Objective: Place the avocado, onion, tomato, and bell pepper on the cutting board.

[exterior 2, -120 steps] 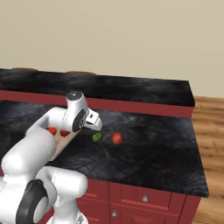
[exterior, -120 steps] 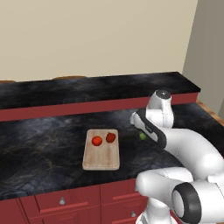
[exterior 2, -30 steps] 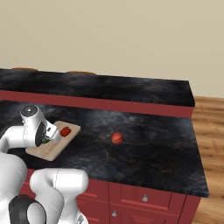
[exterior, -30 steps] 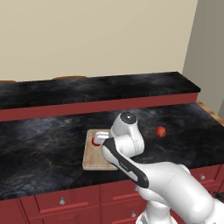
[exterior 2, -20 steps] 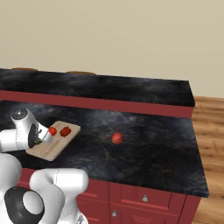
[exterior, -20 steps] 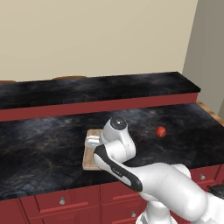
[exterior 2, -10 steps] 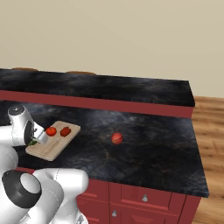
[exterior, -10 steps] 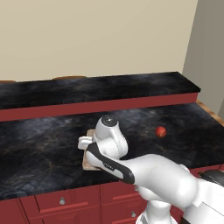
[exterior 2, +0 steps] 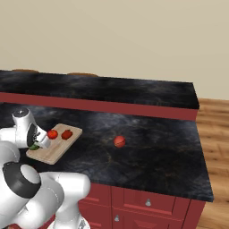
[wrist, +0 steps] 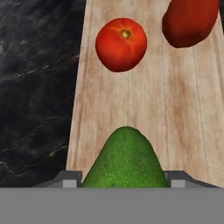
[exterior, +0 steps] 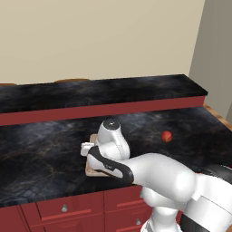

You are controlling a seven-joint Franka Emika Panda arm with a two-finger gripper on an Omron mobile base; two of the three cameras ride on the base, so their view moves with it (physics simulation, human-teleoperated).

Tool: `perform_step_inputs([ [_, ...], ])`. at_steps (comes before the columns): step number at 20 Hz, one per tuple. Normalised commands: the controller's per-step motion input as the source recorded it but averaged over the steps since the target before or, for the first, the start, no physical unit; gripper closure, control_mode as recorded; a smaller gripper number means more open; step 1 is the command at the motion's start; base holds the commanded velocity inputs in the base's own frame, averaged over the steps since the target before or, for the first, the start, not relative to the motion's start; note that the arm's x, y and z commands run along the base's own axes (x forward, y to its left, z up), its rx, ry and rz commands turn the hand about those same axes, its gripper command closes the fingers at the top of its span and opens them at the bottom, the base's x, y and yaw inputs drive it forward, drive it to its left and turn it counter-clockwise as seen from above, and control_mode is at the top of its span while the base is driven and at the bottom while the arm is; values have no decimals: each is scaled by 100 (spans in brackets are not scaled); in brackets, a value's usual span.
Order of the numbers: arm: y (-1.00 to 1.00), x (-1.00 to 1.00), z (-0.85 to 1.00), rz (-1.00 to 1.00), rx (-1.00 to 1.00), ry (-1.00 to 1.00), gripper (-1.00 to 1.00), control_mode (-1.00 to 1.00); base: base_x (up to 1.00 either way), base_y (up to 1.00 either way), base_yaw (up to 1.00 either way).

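My gripper [wrist: 124,180] is shut on the green avocado [wrist: 125,159], which hangs over the near end of the pale wooden cutting board [wrist: 179,109]. Farther along the board lie the orange-red tomato [wrist: 121,43] and the darker red bell pepper [wrist: 190,22]. From the right base view, the gripper [exterior 2: 37,143] holds the avocado [exterior 2: 33,146] at the left end of the board [exterior 2: 58,151], beside the tomato [exterior 2: 53,133] and bell pepper [exterior 2: 67,134]. The pinkish-red onion [exterior 2: 119,141] sits alone on the counter to the right, apart from the board. My arm covers most of the board [exterior: 92,171]; the onion [exterior: 166,136] lies right of it.
The board lies on a black marble counter [exterior 2: 152,156] with red drawers [exterior 2: 147,202] under its front edge. A raised black ledge with a red band [exterior 2: 112,106] runs along the back. Wooden floor [exterior 2: 217,147] lies past the counter's right end.
The arm has swung left over the cutting board with the avocado in its grip, ending at the board's left end. The tomato, bell pepper and onion have stayed put.
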Motion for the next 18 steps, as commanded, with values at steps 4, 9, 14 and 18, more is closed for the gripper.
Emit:
perform_step_inputs([
  [4, 0, 13, -13, 0, 0, 0, 100, -100, 0, 0, 0],
  [9, 0, 12, -12, 0, 0, 0, 100, -100, 0, 0, 0],
  [14, 0, 8, -17, 0, 0, 0, 100, -100, 0, 0, 0],
  [18, 0, 13, -24, 0, 0, 1, 100, -100, 0, 0, 0],
])
